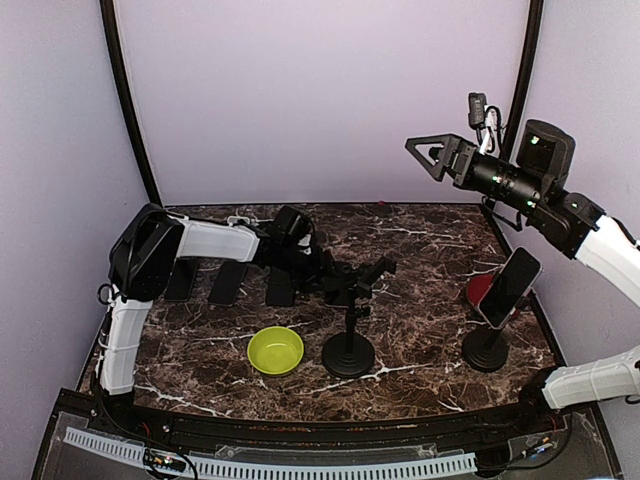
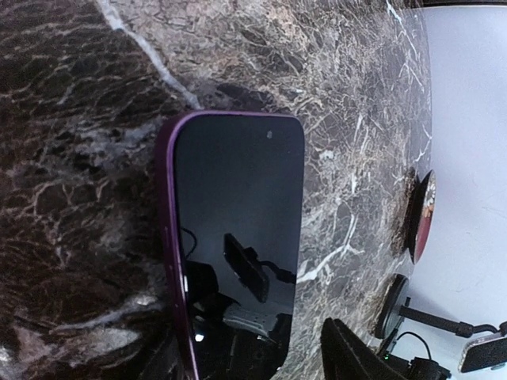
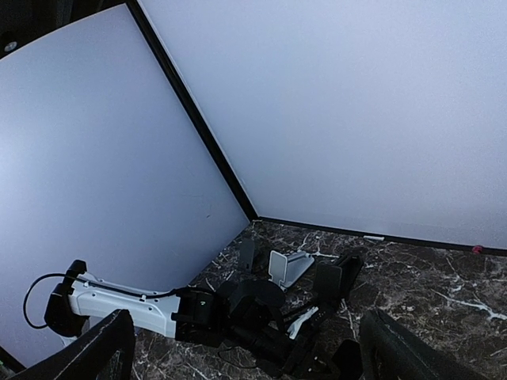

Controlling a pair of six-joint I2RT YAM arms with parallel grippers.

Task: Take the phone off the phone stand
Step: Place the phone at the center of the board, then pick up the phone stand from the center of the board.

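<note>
Purple-edged phone with the dark glass screen point(image 2: 238, 237) is lying flat on the brown marble table point(image 2: 79, 95), left of the black round-based phone stand point(image 1: 348, 345) in the middle; left gripper point(image 1: 308, 268) hangs over it, and the one finger point(image 2: 352, 356) I can see is clear of the phone's side, so its jaws look apart, I think; right gripper point(image 1: 425, 157) is up high, well right of that stand, spread wide, holding nothing
</note>
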